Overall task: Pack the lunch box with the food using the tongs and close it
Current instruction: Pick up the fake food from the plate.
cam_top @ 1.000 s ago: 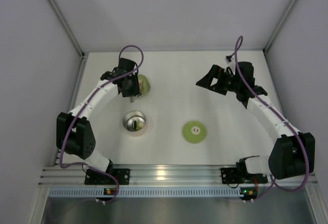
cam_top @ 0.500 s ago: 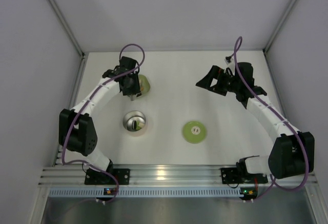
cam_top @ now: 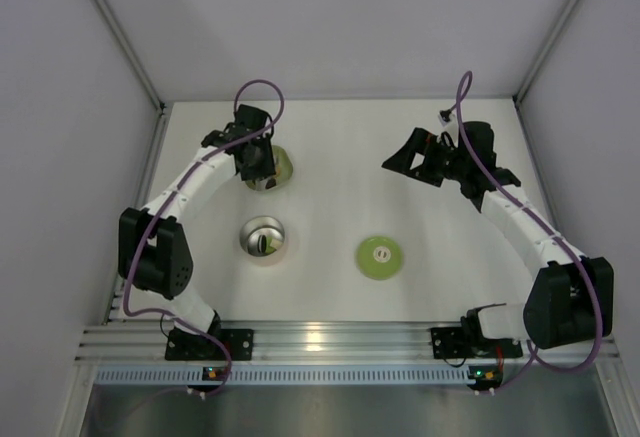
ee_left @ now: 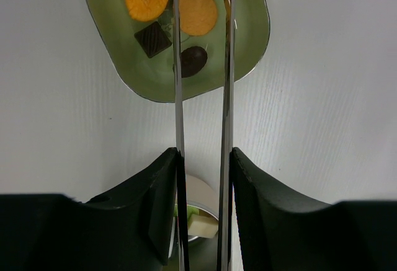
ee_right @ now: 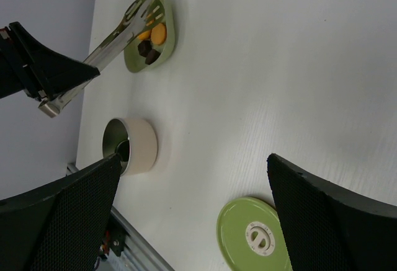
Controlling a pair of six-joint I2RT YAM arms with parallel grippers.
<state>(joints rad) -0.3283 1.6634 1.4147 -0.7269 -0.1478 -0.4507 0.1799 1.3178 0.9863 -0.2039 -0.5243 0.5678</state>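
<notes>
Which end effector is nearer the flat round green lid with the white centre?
Right. The right end effector hangs open beyond the lid; the left end effector, gripping slim silvery metal tongs, is over the pale green rounded-square dish, farther off leftward.

I can read no words, numbers or brand marks anywhere in my views. The lid (ee_right: 253, 239), at the lower middle of my right wrist view, has a white centre with small marks, too blurred for me to make out.
</notes>
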